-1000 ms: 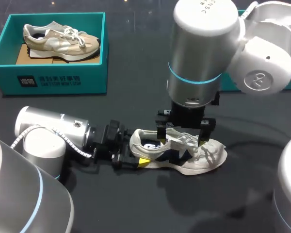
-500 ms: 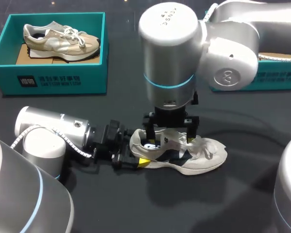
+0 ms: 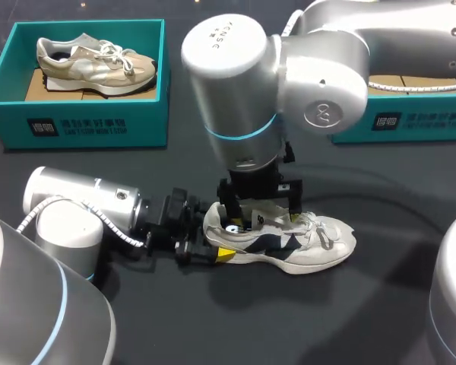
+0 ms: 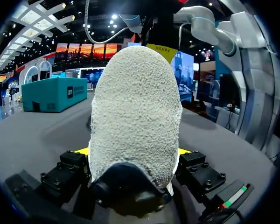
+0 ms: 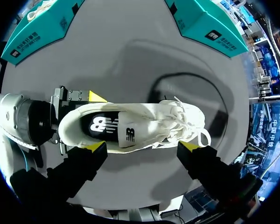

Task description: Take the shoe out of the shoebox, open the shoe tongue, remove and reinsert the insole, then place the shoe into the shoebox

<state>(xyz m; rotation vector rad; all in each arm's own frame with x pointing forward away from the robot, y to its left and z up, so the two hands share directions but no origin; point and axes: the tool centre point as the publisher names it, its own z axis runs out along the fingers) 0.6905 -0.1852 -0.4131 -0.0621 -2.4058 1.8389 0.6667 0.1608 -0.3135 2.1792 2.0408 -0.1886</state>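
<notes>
Shoe (image 4: 135, 107) heel hides part of left end effector (image 4: 133, 150).

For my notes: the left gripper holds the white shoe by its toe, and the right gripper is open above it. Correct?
Not the toe: the left gripper holds the white shoe by its heel, as the head view shows. The right gripper is open above it.

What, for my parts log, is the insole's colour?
The insole is black with white print; right wrist view shows it best.
</notes>
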